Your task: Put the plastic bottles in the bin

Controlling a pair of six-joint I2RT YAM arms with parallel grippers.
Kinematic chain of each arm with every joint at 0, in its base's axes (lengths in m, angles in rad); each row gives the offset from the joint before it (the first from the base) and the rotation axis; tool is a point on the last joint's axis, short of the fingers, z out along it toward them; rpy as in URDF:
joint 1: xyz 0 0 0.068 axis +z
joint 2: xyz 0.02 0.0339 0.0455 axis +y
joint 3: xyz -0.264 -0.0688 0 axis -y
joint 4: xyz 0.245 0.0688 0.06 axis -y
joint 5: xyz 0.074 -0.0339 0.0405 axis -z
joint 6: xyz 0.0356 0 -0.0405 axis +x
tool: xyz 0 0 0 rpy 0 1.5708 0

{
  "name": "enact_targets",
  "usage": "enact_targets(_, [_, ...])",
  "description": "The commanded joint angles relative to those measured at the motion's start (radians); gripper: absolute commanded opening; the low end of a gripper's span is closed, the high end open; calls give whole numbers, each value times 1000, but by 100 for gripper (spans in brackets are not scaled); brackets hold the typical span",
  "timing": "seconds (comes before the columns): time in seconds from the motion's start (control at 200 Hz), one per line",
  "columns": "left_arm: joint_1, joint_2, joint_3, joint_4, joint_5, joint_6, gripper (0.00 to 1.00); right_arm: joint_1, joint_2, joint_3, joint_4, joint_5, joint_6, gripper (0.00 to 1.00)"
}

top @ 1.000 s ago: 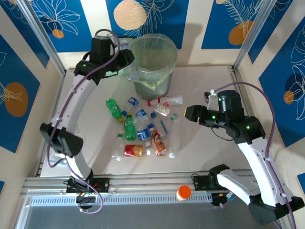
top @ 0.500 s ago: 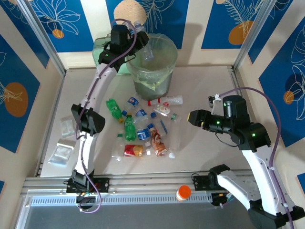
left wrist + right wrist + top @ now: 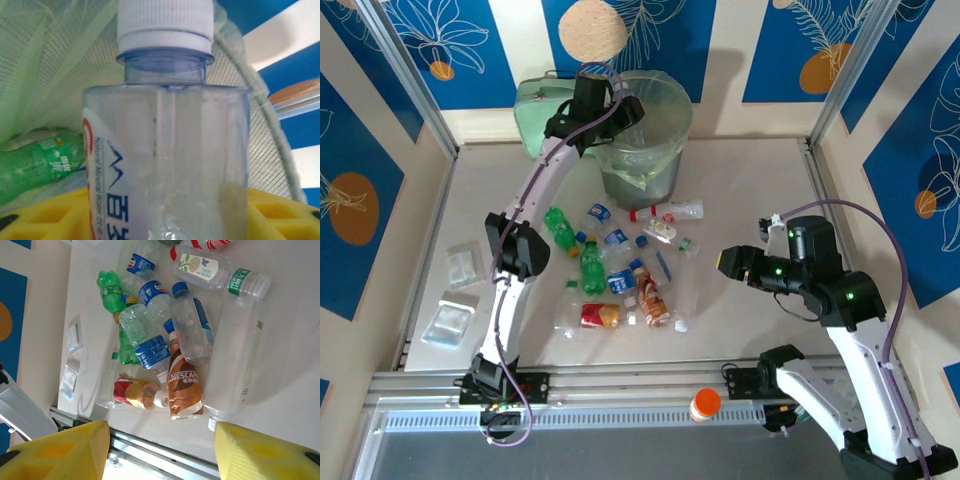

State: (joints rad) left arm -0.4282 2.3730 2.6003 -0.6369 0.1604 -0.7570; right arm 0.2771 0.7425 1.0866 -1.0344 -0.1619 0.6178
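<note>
shifted right since half a second ago: left gripper (image 3: 620, 105), fingers (image 3: 50, 212) opening around a white-capped clear bottle (image 3: 165, 150), now over the bin (image 3: 665, 150) at top centre. judgement: let go only once past the rim. right gripper (image 3: 161, 429) spread wide above loose bottles (image 3: 150, 335).

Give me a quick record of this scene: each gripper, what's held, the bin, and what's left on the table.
left gripper: opening around a clear bottle, at the bin's mouth
clear bottle: white cap, blue-and-red label
bin: a green bottle lies inside
right gripper: open, empty, above the table, right of the pile
pile: about a dozen bottles lying in front of the bin
jar: orange cap, at the near edge
</note>
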Motion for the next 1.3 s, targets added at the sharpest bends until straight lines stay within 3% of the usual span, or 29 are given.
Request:
enact_targets(0.0, [-15,22,32,-60,7,37,69,-5,-7,3,1,-16,-9,58])
enact_targets(0.235, [-11,-21,32,-54,-28,66,86,-5,-12,7,-4,-16,-9,58])
enact_targets(0.36, [-1,-47,34,-41,-36,59,90,-5,-13,15,-6,-15,-11,58])
enact_targets(0.645, [5,-155,32,-65,-27,81,88,-7,-4,51,-19,-19,-26,58])
enact_targets(0.965, [3,-414,-78,-152,-48,153,86,29,49,34,-44,-15,-30,56])
enact_targets(1.1, [-1,-558,-211,-240,-100,165,84,68,93,32,-40,7,-33,56])
enact_targets(1.295, [1,-832,-569,-318,-231,162,84,164,167,39,-35,48,-45,56])
